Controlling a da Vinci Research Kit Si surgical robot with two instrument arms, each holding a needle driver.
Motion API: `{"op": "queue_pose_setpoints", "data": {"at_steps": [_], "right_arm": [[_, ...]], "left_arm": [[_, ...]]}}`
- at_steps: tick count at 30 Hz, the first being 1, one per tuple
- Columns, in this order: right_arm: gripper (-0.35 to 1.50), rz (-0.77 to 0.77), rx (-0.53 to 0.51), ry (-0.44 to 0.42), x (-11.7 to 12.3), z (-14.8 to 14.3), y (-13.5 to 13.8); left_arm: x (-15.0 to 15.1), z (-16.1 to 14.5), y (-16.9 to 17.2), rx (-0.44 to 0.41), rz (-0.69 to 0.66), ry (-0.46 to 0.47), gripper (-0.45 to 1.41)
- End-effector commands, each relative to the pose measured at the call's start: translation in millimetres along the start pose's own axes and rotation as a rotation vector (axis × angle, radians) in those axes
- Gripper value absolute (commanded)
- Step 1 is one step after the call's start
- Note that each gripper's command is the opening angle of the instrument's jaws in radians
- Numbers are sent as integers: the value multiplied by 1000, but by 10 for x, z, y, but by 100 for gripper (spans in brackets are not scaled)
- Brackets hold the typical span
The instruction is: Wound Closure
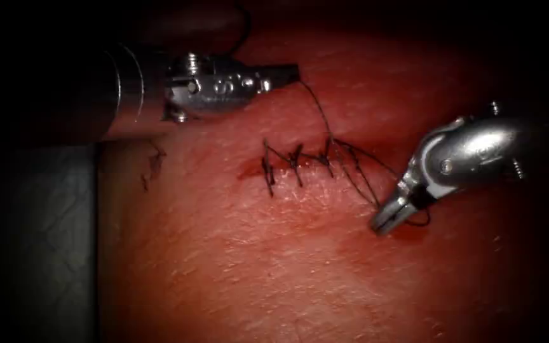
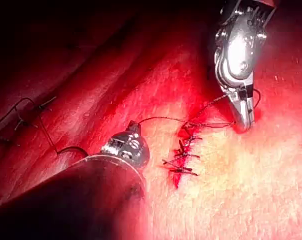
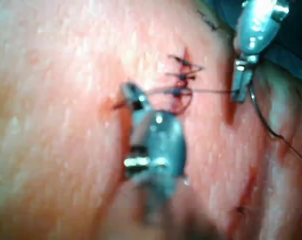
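Dark thread [image 1: 318,108] is stretched from the stitched cut [image 1: 300,166] at frame centre up to the left tool [image 1: 285,73], upper left, whose jaws are closed on it; the right tool [image 1: 389,218], lower right of the cut, is closed on a thread loop against the tissue [image 1: 274,267]; the needle cannot be made out.

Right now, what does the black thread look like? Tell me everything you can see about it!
The thread is thin, dark and looks stiff like wire. It crosses the cut in the tissue in several stitches. From the stitches one strand rises to the left tool, whose jaws are shut on it. Other strands loop right to the right tool, whose jaws also grip it. More thread trails behind the left tool.
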Motion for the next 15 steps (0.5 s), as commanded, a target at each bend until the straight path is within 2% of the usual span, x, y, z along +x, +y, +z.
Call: {"op": "queue_pose_setpoints", "data": {"at_steps": [1,10,15], "right_arm": [[-35,41,-17,18,-4,5,3],[-35,152,-87,75,-14,2,18],[-35,160,-106,72,-16,4,29]], "left_arm": [[2,-2,8,-1,3,5,-45],[26,-84,72,-23,11,36,-45],[41,-113,115,-35,25,73,-45]]}}
